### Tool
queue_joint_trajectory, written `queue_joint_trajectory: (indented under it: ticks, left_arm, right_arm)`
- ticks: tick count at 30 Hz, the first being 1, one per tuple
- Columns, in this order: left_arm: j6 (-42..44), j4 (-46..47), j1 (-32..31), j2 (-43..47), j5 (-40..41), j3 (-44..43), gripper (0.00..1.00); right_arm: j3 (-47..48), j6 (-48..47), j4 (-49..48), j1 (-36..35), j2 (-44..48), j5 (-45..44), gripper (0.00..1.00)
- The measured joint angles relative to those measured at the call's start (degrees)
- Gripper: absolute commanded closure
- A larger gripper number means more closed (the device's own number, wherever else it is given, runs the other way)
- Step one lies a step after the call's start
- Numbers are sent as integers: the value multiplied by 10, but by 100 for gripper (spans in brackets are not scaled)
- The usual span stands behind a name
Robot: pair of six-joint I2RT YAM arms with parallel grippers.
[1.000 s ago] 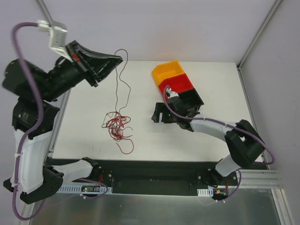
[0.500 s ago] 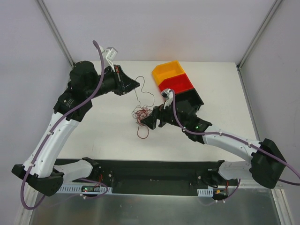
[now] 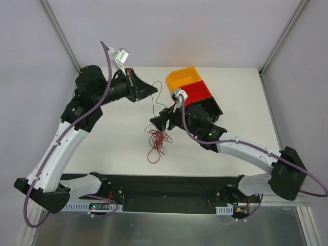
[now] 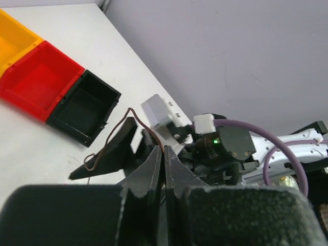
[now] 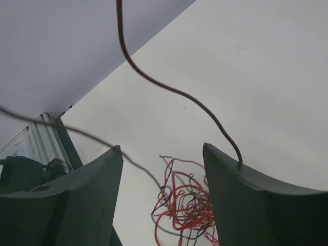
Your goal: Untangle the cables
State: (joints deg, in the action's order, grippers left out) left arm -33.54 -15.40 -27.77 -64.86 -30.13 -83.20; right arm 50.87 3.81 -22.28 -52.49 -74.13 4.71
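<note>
My left end effector is pinched shut on one brown wire, its arm reaching high over the worktop. The right end effector hangs open, nearly level above the red tangle mid-worktop. I'd pin that tangle first, then draw the strand away slowly.

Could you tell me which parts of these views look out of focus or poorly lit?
Left wrist: the left gripper is a dark blur near the lens, the bins sharp. Right wrist: the right gripper looks soft, the near cable at left blurred. Top external: even light, faint shadows.
</note>
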Motion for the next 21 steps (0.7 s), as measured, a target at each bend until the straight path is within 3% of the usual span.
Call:
queue_joint_trajectory:
  ticks: [2,4,5,11,17,21]
  left_arm:
    - [-8,12,0,-5,-13,0,100]
    - [-19,24,0,-11,-26,-3,100]
    - [-23,28,0,-15,-31,-9,100]
    - [-29,26,1,-57,-54,-126,100]
    - [20,-12,1,-118,-19,-420,100]
    - [49,-14,1,-113,13,-512,100]
  right_arm:
    - [17,-2,-12,0,-28,1,47]
    - [26,-1,-35,-2,-64,3,67]
    - [28,5,-49,-2,-85,6,71]
    - [13,66,-120,-8,-224,25,69]
    - [-56,113,-135,-8,-270,17,64]
    - [-84,128,-148,9,-269,9,60]
